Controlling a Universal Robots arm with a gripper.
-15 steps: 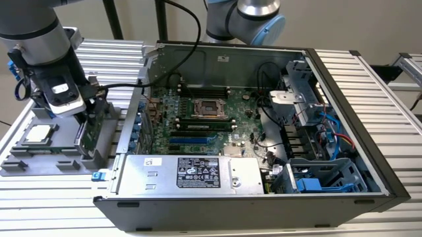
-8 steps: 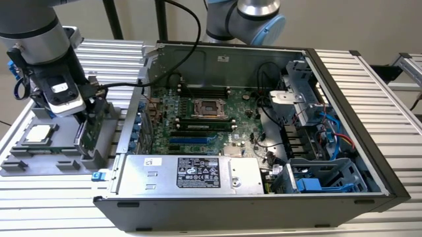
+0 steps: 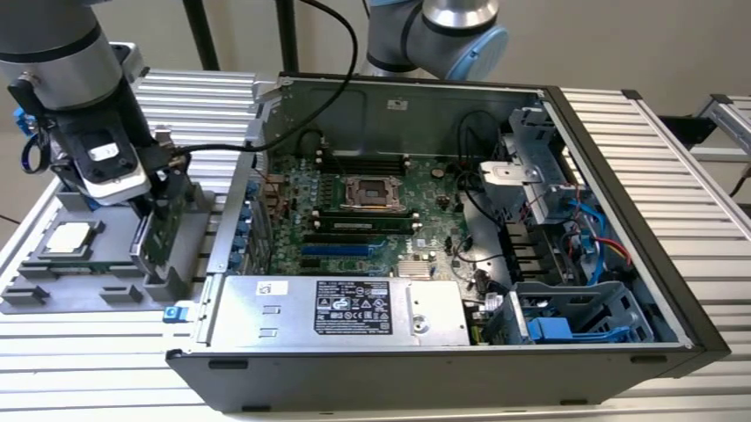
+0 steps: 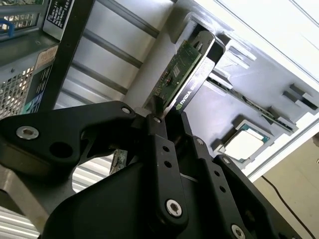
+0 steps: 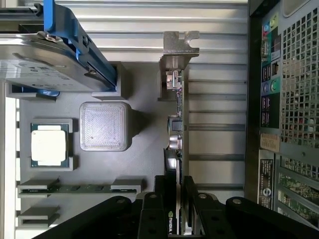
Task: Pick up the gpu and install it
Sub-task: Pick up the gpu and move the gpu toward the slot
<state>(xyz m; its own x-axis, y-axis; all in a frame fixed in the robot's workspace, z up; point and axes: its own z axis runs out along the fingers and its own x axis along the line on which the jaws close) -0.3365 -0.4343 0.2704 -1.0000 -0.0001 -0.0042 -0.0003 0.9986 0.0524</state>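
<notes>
Claw (image 4: 168, 118) clamps the gpu (image 4: 183, 69) standing in its gray holder (image 5: 144, 164).

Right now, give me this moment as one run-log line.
stage: pickup | gripper: shut on gpu | gpu: on edge in grey tray | computer case: open, gpu not installed
</notes>
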